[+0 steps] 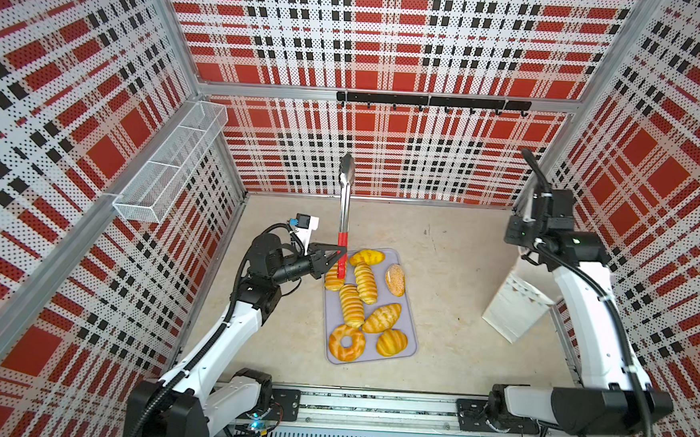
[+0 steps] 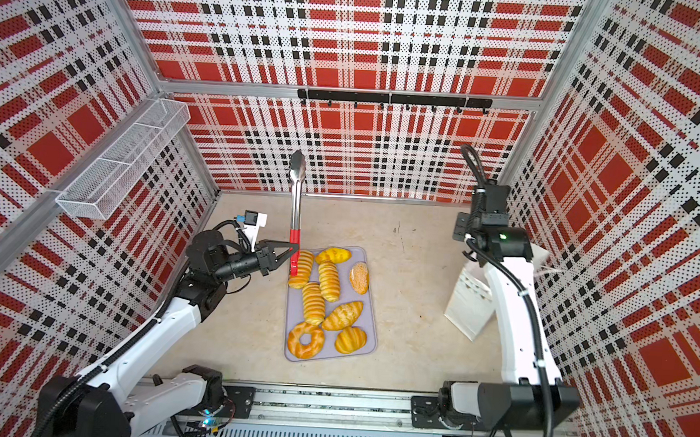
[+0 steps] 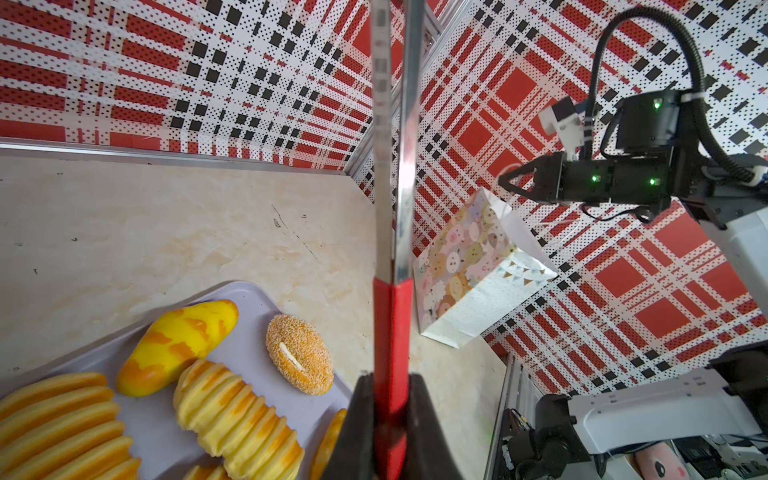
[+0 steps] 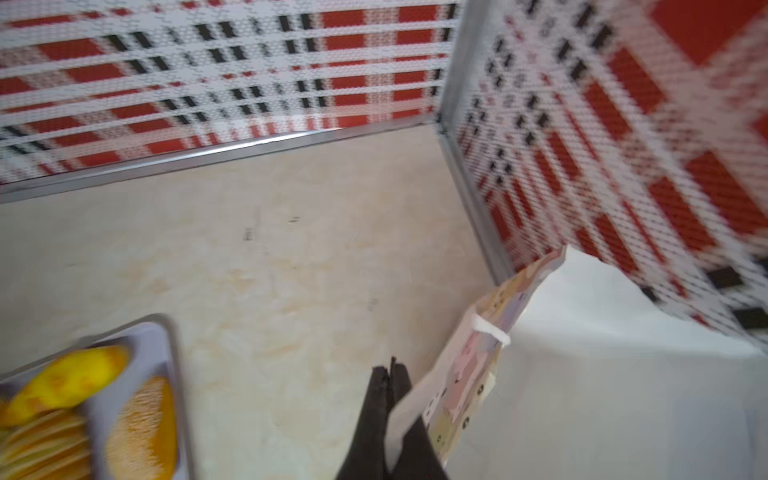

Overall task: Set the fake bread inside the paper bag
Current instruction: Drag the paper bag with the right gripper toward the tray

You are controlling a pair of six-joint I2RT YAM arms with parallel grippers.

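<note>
1. Nothing is bagged yet. All eight pieces of fake bread (image 1: pixel 365 285) lie on the lavender-grey tray (image 1: pixel 408 310), and what shows of the bag's inside in the right wrist view is bare white.
2. The paper bag (image 1: pixel 509 308) stands well to the right of the tray, close to the side wall, with its mouth open upward.
3. The left gripper (image 1: pixel 342 254) hangs over the tray's far-left corner, clamped on the red handle of a pair of metal tongs (image 1: pixel 344 211). The tong tips point up and away from the tray, so the tool looks picked up but not yet turned toward the bread.
4. The right gripper (image 3: pixel 505 181) is on the bag's side of the tray, at the bag's rim, with its jaws pressed together. A thin white cord handle (image 4: pixel 492 332) runs just beside it, but I cannot tell whether the jaws pinch the cord or the paper.
5. Judged from this, the work is at its preparation stage: tool in hand, bag being steadied. All eight transfers remain.
</note>
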